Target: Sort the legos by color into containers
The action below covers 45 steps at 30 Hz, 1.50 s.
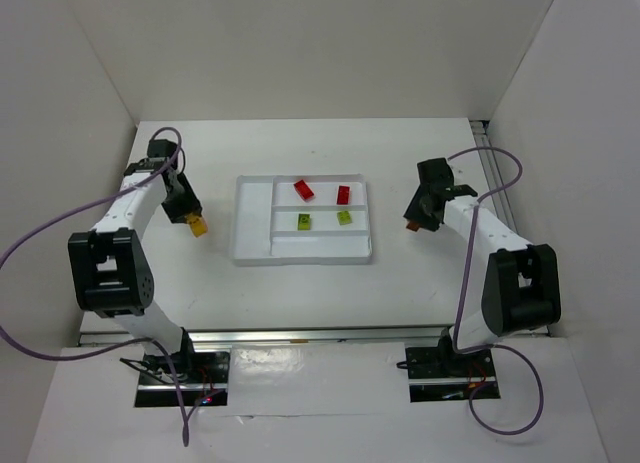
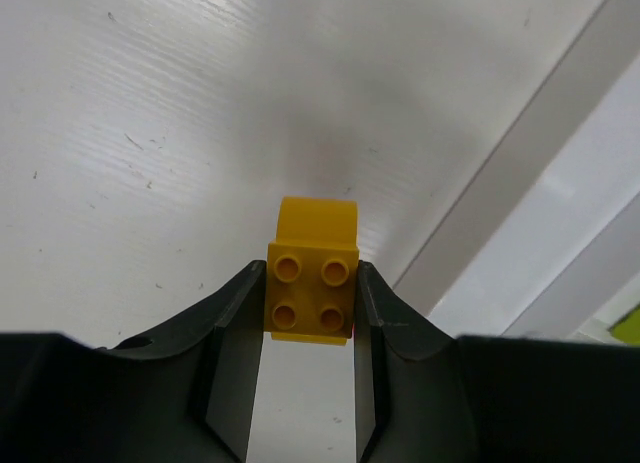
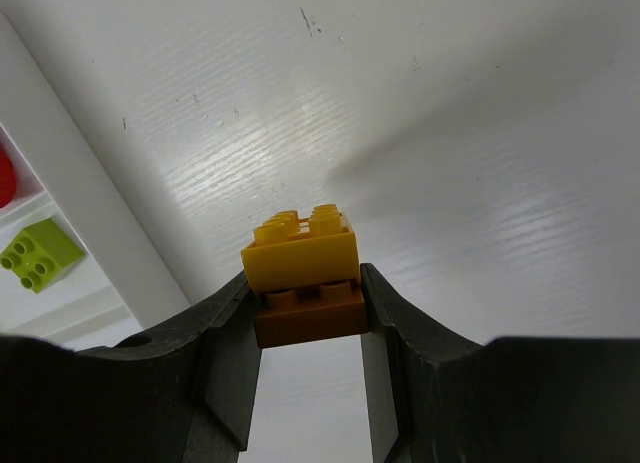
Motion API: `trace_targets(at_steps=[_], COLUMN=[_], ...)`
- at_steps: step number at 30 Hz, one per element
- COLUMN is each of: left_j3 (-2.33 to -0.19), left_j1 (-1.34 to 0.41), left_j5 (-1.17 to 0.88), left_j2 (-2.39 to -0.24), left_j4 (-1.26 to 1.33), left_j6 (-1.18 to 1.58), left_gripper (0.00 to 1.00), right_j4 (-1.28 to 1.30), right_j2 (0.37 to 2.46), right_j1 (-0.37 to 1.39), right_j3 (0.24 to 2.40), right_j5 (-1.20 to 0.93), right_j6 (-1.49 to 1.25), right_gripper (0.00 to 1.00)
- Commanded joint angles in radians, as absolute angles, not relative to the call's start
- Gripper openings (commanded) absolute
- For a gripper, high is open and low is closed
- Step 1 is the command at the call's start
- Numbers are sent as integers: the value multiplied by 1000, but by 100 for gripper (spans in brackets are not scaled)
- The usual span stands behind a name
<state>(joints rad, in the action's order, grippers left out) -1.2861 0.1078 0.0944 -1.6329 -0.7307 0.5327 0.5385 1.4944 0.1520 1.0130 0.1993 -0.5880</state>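
Note:
The white tray (image 1: pixel 252 223) lies mid-table with its containers. Two red legos (image 1: pixel 304 190) (image 1: pixel 343 194) lie in one narrow section and two lime green legos (image 1: pixel 304 221) (image 1: pixel 344 217) in the section below it. Left of the tray, my left gripper (image 1: pixel 190 219) is shut on a yellow lego (image 1: pixel 199 226); in the left wrist view the fingertips of that gripper (image 2: pixel 310 288) squeeze the lego (image 2: pixel 312 293) from both sides, studs toward the camera. Right of the tray, my right gripper (image 1: pixel 416 221) (image 3: pixel 305 298) is shut on an orange lego (image 3: pixel 310 315) with a yellow lego (image 3: pixel 300 251) stacked on it.
The tray's rim (image 2: pixel 510 193) runs diagonally at the right of the left wrist view. In the right wrist view its wall (image 3: pixel 95 223) stands at the left, with a green lego (image 3: pixel 40 255) and a red edge (image 3: pixel 5 178) behind it. White walls enclose the table.

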Motion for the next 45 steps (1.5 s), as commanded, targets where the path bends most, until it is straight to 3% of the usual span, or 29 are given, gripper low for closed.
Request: trace_targets(at_steps=[1, 4, 6, 7, 8, 12, 17, 21, 23, 26, 31, 39, 45], left_j3=[-1301, -1311, -1312, -1322, -1331, -1373, -1502, -1549, -1534, -1454, -1460, -1473, -1493], left_j1=[120, 120, 120, 120, 120, 120, 86, -7, -50, -63, -92, -224, -343], left_j5=[100, 72, 61, 61, 61, 61, 52, 15, -75, -383, -864, -1097, -1121], left_j2=[-1719, -1798, -1833, -1833, -1833, -1766, -1639, -1520, -1422, -1326, -1370, -1451, -1476], left_j4=[-707, -698, -698, -698, -698, -733, -798, -790, -734, -556, -448, -341, -327], left_j6=[557, 557, 557, 569, 569, 551, 514, 477, 453, 416, 400, 396, 313], left_gripper=[31, 31, 37, 49, 80, 97, 99, 87, 85, 83, 83, 83, 85], right_j4=[491, 491, 491, 491, 491, 500, 518, 459, 404, 354, 236, 255, 255], right_j2=[1468, 1445, 1445, 1434, 1434, 1401, 1367, 1292, 1247, 1204, 1166, 1203, 1242], right_j1=[143, 133, 133, 124, 124, 124, 124, 124, 124, 124, 144, 242, 305], right_j3=[1008, 999, 989, 989, 989, 989, 1019, 1029, 997, 1015, 1048, 1152, 1181], right_j5=[196, 186, 186, 186, 186, 186, 167, 17, -164, -427, -806, -1069, -1160], right_j6=[-595, -595, -595, -595, -586, -577, -540, -444, -404, -341, -331, -317, -316], right_gripper=[0, 0, 0, 0, 0, 0, 0, 0, 0, 0, 0, 0, 0])
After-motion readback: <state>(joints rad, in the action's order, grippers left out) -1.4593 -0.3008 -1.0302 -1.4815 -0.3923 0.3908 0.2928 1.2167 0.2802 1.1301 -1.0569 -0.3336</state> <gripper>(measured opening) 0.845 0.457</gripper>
